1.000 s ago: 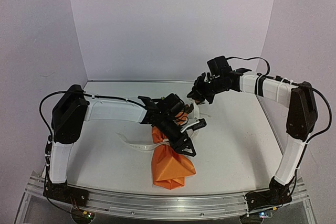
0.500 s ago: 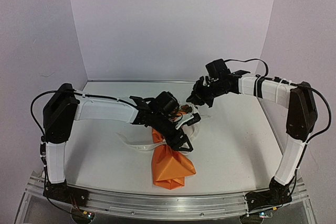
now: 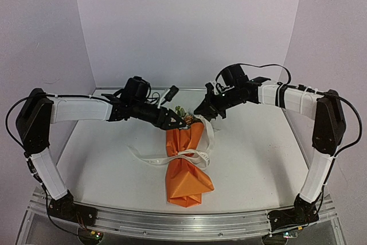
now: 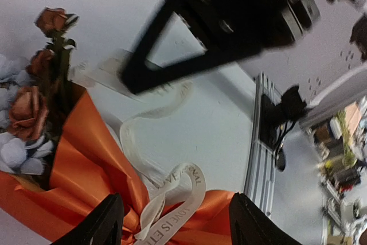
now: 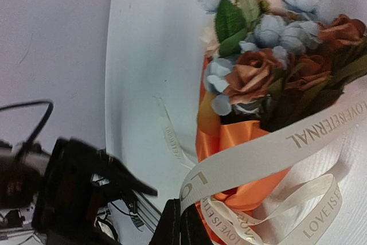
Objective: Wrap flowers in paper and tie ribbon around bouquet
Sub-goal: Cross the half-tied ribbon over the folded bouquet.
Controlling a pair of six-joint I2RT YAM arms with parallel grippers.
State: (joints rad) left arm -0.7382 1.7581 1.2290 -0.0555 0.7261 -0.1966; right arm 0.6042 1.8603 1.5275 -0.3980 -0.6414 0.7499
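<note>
Bouquet (image 3: 184,179): lies on the worktop (image 3: 258,153) between the arms; flowers (image 5: 258,78) at the far end; paper (image 4: 86,159) cinched at the waist by the ribbon (image 5: 269,147)
Right gripper (image 5: 179,225): jaws clenched on one ribbon strand, just beside the flowers
Left gripper (image 4: 175,222): jaws released, empty, above the ribbon loops
Hazard, knot: loops look loose; slack could let the paper spring open
Hazard, pull: a hard tug may drag the light bouquet; the slack strand runs beside the flowers and could snag them
Hazard, regrasp: the left jaws might pinch paper along with ribbon and tear it
</note>
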